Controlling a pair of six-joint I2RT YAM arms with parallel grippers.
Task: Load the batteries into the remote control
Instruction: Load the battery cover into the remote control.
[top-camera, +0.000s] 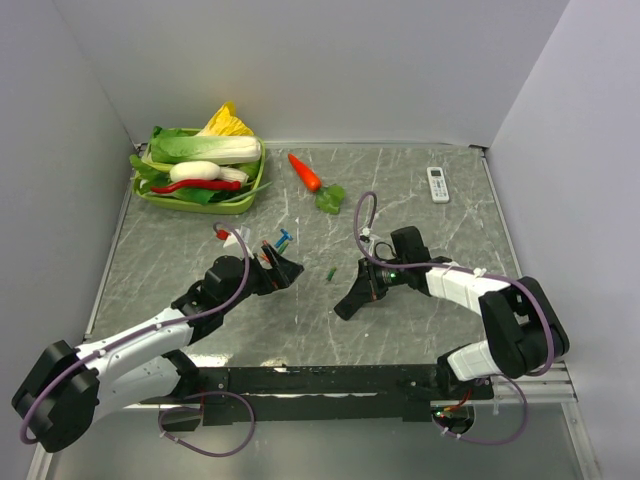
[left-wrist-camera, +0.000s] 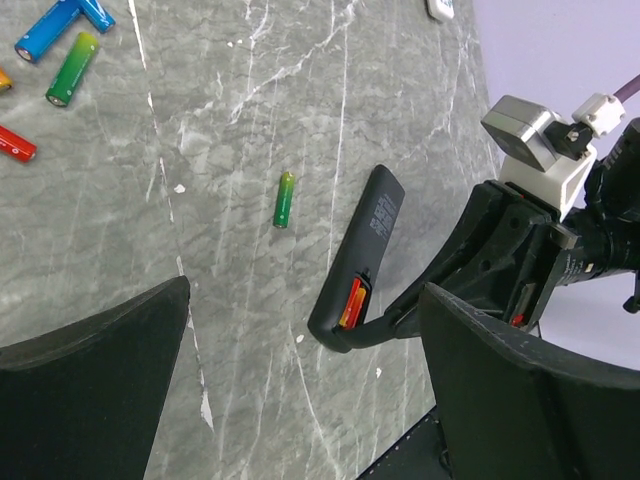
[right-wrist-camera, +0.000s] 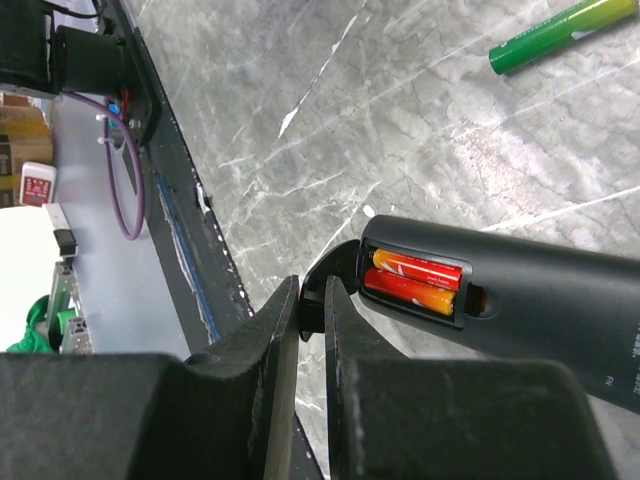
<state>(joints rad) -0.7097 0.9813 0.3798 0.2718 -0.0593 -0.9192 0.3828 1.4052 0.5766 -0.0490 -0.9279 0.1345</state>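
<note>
The black remote control lies back-up on the marble table, also seen in the top view. Its battery compartment is uncovered, with two red-orange batteries side by side inside. My right gripper is shut on a thin black battery cover that still meets the remote's end. A green battery lies loose beside the remote. More batteries in blue, green and red lie further left. My left gripper hangs open over the table, apart from the remote, nothing between its fingers.
A green tray of vegetables stands at the back left. A carrot and a leafy green piece lie behind the arms. A white remote lies at the back right. Walls enclose the table on three sides.
</note>
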